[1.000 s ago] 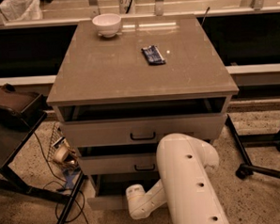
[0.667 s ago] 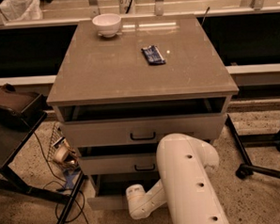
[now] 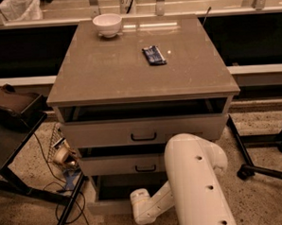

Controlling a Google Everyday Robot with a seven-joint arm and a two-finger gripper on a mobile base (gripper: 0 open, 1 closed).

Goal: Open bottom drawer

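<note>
Camera view, looking down on a three-drawer cabinet from the front.

- Found the bottom drawer (image 3: 110, 207) at the foot of the stack, just above the speckled floor (image 3: 30, 163). Judged part-way out, going by the dark tray opening behind its pale front. Handle not visible, hidden by the arm.
- Located the claw (image 3: 139, 199) low at that drawer's front, near the centre, at the end of the white arm (image 3: 197, 187). Arm bent down and inward, probably to reach the lowest handle head-on. Claw shut; any hold on the handle: cannot tell.
- Arm shell: smooth, rounded, plastic-looking, dotted with small dark holes.
- Above: middle drawer (image 3: 110, 165) and top drawer (image 3: 99, 133), flat matte grey-beige fronts, each with a small black bar handle. Dark gap along each upper edge, so likely ajar as well.
- Tabletop (image 3: 106, 78): square, smooth, faintly glossy, with a thin overhanging lip.
- On it: round white bowl (image 3: 107, 24) at back left and a blue, foil-looking snack packet (image 3: 153, 55) right of centre, well apart. Both well away from the drawer work; judged bystanders to the task.
- Left of cabinet: black stand (image 3: 14, 126), with loose cables (image 3: 63, 158) on the floor beside it.
- Right: black chair base (image 3: 262, 167).
</note>
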